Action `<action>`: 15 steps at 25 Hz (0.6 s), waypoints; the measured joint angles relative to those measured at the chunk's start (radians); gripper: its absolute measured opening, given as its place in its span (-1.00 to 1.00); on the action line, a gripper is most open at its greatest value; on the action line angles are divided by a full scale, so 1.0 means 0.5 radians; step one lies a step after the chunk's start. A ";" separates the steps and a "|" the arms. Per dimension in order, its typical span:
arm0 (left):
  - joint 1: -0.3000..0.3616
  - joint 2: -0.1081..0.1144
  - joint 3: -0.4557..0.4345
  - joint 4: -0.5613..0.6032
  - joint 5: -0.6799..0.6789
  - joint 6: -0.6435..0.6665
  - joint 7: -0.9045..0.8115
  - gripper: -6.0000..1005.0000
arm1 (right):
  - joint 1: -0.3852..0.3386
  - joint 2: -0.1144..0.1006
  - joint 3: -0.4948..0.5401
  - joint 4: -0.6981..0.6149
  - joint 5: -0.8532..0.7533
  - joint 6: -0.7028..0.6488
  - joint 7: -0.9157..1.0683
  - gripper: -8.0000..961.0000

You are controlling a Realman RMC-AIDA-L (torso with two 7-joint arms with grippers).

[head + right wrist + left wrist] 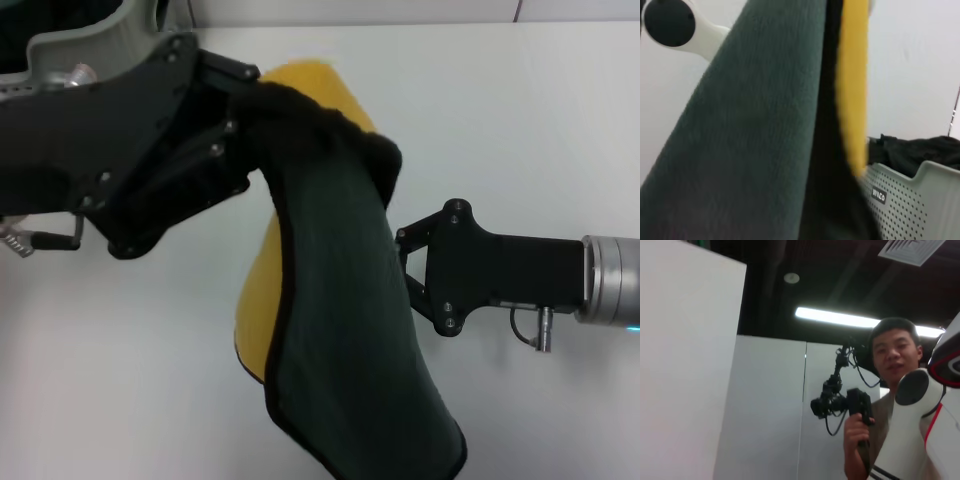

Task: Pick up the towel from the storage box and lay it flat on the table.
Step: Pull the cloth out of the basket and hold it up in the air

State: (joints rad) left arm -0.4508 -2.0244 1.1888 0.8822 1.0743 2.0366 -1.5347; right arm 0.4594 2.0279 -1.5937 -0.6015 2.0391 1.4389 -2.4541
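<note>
The towel (340,300), dark green with a yellow back and black edge, hangs in the air above the white table (520,120). My left gripper (250,100) is shut on its top edge, up at the left. My right gripper (405,272) comes in from the right at the towel's right edge, at mid height, with its jaws nearly shut; its fingertips are hidden by the cloth. The towel (765,130) covers more than half of the right wrist view. The pale grey-green storage box (910,200) stands beyond it, and also shows at the top left of the head view (130,35).
Dark cloth (920,150) lies in the storage box. The left wrist view faces upward and shows a wall, ceiling lights and a person (890,370) holding a camera rig. The bare white table stretches to the right and front.
</note>
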 joint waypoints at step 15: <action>0.041 0.005 -0.450 -0.834 0.518 -0.083 0.330 -0.85 | -0.181 -0.030 0.366 -0.915 -0.049 0.002 0.385 -0.97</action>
State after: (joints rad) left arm -0.4300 -2.0220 0.9637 0.4652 1.3333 1.9951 -1.3697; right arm 0.3687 2.0129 -1.4107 -1.0590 2.0147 1.4399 -2.2618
